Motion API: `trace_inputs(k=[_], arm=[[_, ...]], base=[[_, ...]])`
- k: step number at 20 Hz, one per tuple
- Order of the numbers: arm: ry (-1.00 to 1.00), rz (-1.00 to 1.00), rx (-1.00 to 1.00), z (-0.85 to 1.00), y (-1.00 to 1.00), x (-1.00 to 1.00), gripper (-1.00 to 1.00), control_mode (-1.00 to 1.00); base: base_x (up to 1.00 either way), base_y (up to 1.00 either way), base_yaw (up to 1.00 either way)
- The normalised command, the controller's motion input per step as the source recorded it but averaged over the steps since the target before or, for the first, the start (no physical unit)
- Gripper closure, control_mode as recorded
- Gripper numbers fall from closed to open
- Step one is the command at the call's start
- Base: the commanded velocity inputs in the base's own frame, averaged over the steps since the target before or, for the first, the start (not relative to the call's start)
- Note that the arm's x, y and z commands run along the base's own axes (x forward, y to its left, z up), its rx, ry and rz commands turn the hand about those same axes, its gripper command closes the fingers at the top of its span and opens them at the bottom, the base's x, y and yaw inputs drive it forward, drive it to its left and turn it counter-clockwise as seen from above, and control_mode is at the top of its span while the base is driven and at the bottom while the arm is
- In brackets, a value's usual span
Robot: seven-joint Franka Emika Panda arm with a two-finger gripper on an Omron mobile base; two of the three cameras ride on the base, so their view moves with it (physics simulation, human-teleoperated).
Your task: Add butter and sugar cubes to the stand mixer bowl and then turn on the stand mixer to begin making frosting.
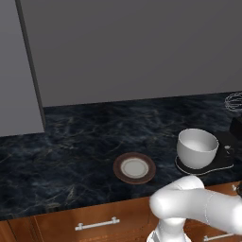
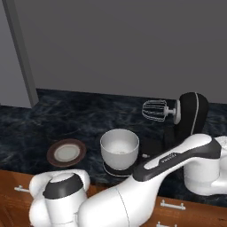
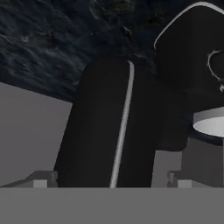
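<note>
The mixer (image 2: 190,115) fills the space right ahead of the fingers (image 3: 111,181), its black head running lengthwise up from between them, tips apart on either side, while the bowl (image 2: 119,148) sits on its base.

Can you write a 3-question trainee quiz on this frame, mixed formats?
1. True or false: the stand mixer bowl sits on the stand mixer base, beneath and to the left of the raised silver whisk in the right base view.
2. Multiple choice: what lies left of the bowl on the dark marble counter? A) a brown-rimmed plate B) a cutting board C) a kettle
3. Fill in: in the hand view, the claw camera looks closely at the mixer's black ____.

Key: 1 true; 2 A, the plate; 3 head.
</note>
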Motion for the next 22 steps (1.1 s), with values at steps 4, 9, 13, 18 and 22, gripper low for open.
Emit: trace_inputs(k=[4, 9, 13, 18, 22], arm=[[0.01, 0.11, 0.02, 0.0, 0.05, 0.49, -1.0, -1.0], [0.03, 0.12, -0.01, 0.02, 0.3, 0.47, -1.0, -1.0], [0.04, 0.11, -0.08, 0.19, 0.5, 0.29, -1.0, -1.0], [0.04, 0.06, -0.15, 0.38, 0.65, 0.11, -1.0, -1.0], [0.11, 0.03, -0.19, 0.37, 0.83, 0.18, -1.0, -1.0]], base=[[0.0, 0.0, 0.0], [0.0, 0.0, 0.0], [0.0, 0.0, 0.0], [0.0, 0.0, 0.0], [0.0, 0.0, 0.0]])
